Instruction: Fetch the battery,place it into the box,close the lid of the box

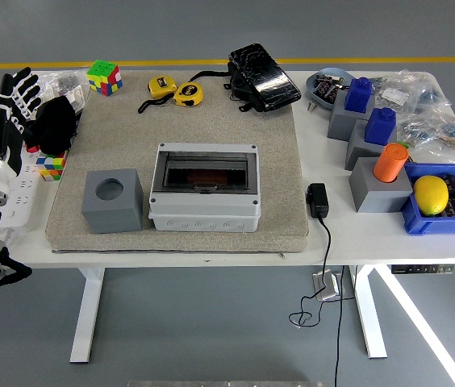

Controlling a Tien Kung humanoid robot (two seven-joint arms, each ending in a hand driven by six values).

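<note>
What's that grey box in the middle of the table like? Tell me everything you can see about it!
The light grey plastic box is rectangular and sits flat on the beige mat in the middle of the white table. Its top has a dark window panel, with something reddish dimly visible inside. Small screw spots mark its corners, and round marks line its front wall. A grey cube with a round hole stands just left of it. Nothing holds it; the robot's left hand is far off at the table's left edge.
</note>
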